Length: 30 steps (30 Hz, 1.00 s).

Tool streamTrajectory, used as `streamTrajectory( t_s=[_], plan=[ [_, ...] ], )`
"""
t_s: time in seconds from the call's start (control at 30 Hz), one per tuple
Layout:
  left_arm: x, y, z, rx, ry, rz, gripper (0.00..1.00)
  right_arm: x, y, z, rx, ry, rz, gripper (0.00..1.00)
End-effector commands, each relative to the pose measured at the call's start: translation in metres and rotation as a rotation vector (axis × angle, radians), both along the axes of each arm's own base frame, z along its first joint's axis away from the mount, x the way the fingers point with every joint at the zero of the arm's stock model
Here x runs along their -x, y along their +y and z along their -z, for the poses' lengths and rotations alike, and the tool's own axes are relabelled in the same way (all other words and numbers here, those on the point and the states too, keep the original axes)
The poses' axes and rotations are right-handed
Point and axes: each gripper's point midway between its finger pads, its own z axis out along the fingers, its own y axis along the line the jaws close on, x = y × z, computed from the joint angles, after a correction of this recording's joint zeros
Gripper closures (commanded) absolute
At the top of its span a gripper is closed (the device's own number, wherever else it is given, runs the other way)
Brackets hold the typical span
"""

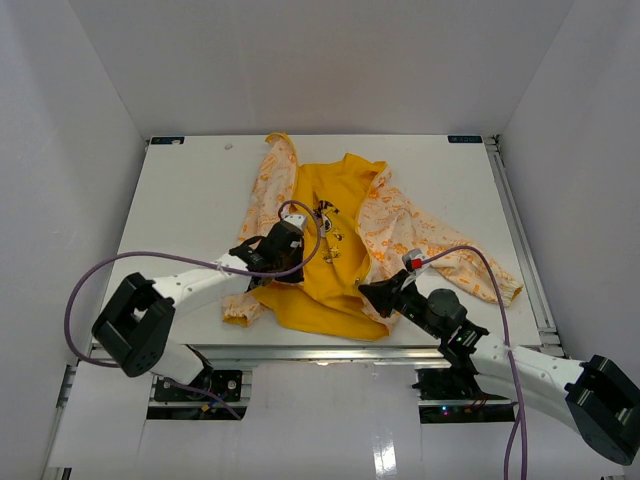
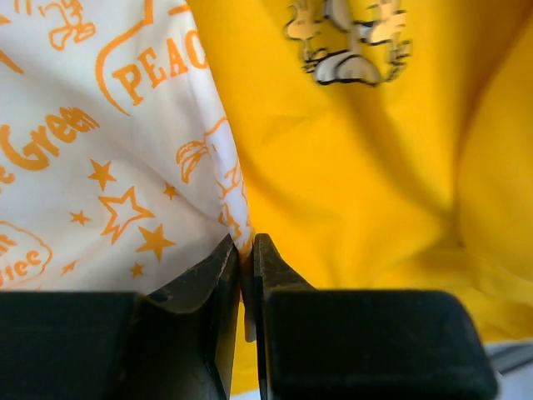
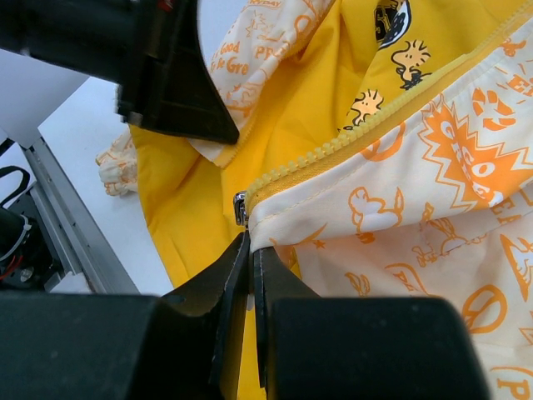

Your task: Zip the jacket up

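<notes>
Pretty bare setup here: a flat white table (image 1: pixel 180 200) boxed in by matte white panels, with a back wall (image 1: pixel 320 60), a left wall (image 1: pixel 50 150) and a right wall (image 1: pixel 590 130). A metal side rail (image 1: pixel 522 240) runs down the table's right edge and a front rail (image 1: pixel 320 352) runs along the near one. Small dark corner markers (image 1: pixel 167 140) sit at the far corners. The floor (image 1: pixel 330 430) below is glossy white with a bright glare patch (image 1: pixel 385 455). The lighting's soft and even.

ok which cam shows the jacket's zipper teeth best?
Right wrist: the yellow zipper teeth run along the jacket edge, metal end just above the right hand. Top external shows the open jacket, teeth too small to see. Left wrist shows only cloth and lining at the left hand.
</notes>
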Motion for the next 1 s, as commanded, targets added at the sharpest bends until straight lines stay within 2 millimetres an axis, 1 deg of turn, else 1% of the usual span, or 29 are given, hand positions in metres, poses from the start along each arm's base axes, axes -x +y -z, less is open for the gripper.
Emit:
streamTrajectory(
  t_s=[0.0, 0.07, 0.1, 0.13, 0.17, 0.2, 0.27, 0.33, 0.37, 0.43, 0.5, 0.6, 0.7, 0.73, 0.77, 0.83, 0.9, 0.93, 0.97],
  plan=[
    [0.002, -0.027, -0.067, 0.28, -0.201, 0.112, 0.81, -0.003, 0.006, -0.017, -0.042, -0.03, -0.012, 0.9],
    [0.014, -0.036, -0.083, 0.397, -0.275, 0.196, 0.94, 0.003, 0.009, -0.021, -0.07, -0.048, -0.046, 0.9],
    [0.018, -0.038, -0.088, 0.43, -0.298, 0.227, 0.97, 0.007, 0.013, -0.02, -0.07, -0.054, -0.078, 0.91],
    [0.022, -0.04, -0.091, 0.458, -0.315, 0.251, 0.98, 0.007, 0.014, -0.024, -0.079, -0.064, -0.085, 0.91],
    [0.026, -0.041, -0.093, 0.482, -0.328, 0.271, 0.98, 0.01, 0.018, -0.022, -0.066, -0.069, -0.115, 0.9],
    [0.031, -0.042, -0.094, 0.516, -0.344, 0.298, 1.0, 0.011, 0.023, -0.029, -0.072, -0.091, -0.142, 0.9],
    [0.04, -0.046, -0.096, 0.562, -0.358, 0.343, 1.0, 0.018, 0.036, -0.027, -0.051, -0.094, -0.221, 0.9],
    [0.046, -0.052, -0.103, 0.627, -0.387, 0.38, 1.0, 0.021, 0.042, -0.03, -0.064, -0.107, -0.264, 0.91],
    [0.053, -0.053, -0.1, 0.652, -0.379, 0.405, 1.0, 0.023, 0.046, -0.033, -0.073, -0.118, -0.288, 0.91],
    [0.063, -0.056, -0.1, 0.698, -0.382, 0.446, 1.0, 0.025, 0.05, -0.035, -0.083, -0.127, -0.316, 0.92],
    [0.066, -0.056, -0.109, 0.737, -0.426, 0.467, 1.0, 0.026, 0.053, -0.034, -0.085, -0.123, -0.33, 0.92],
    [0.073, -0.054, -0.116, 0.783, -0.463, 0.486, 1.0, 0.028, 0.056, -0.037, -0.101, -0.124, -0.351, 0.92],
    [0.081, -0.053, -0.129, 0.855, -0.507, 0.502, 1.0, 0.036, 0.06, -0.04, -0.125, -0.131, -0.398, 0.92],
    [0.084, -0.052, -0.126, 0.866, -0.505, 0.502, 1.0, 0.038, 0.06, -0.043, -0.135, -0.136, -0.408, 0.92],
    [0.085, -0.051, -0.132, 0.891, -0.524, 0.504, 1.0, 0.04, 0.061, -0.041, -0.136, -0.131, -0.421, 0.92],
    [0.09, -0.048, -0.131, 0.909, -0.542, 0.512, 1.0, 0.044, 0.062, -0.043, -0.147, -0.139, -0.442, 0.92],
    [0.094, -0.044, -0.141, 0.948, -0.613, 0.525, 1.0, 0.049, 0.063, -0.042, -0.146, -0.14, -0.474, 0.92],
    [0.097, -0.04, -0.136, 0.949, -0.619, 0.515, 1.0, 0.052, 0.064, -0.041, -0.144, -0.141, -0.492, 0.92],
    [0.099, -0.036, -0.147, 0.979, -0.678, 0.519, 1.0, 0.052, 0.064, -0.041, -0.142, -0.146, -0.499, 0.92]
  ],
)
